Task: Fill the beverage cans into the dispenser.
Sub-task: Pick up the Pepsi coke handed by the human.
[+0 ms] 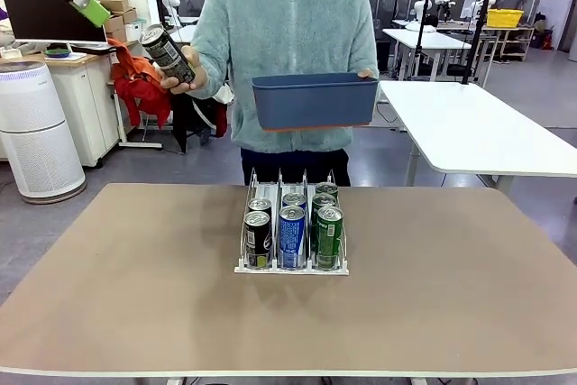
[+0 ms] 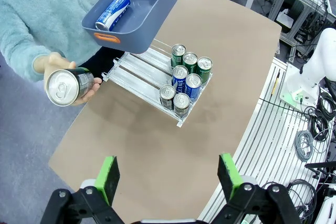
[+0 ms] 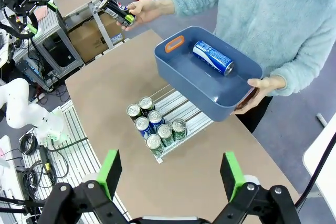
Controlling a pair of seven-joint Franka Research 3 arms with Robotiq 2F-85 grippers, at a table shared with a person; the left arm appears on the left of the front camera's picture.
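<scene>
The dispenser [image 1: 290, 269] stands mid-table with several beverage cans [image 1: 292, 233] upright at its front: black in the left lane, blue-and-white in the middle, green on the right. Across the table a person holds a black can [image 1: 169, 54] out in one hand and a dark blue bin [image 1: 314, 105] in the other. A blue-and-white can [image 2: 113, 12] lies in the bin [image 2: 139, 31]. My left gripper [image 2: 168, 177] hovers high above the table's left side, open and empty, with one green pad [image 1: 90, 8] showing near the black can. My right gripper [image 3: 170, 174] is open and empty, high above the table's right side.
The rear part of the dispenser's lanes [image 2: 134, 74] is bare. A white table [image 1: 478, 132] stands behind on the right and a white air purifier [image 1: 36, 132] on the left. Cables and a white robot base [image 2: 315, 61] lie beyond the table's edge.
</scene>
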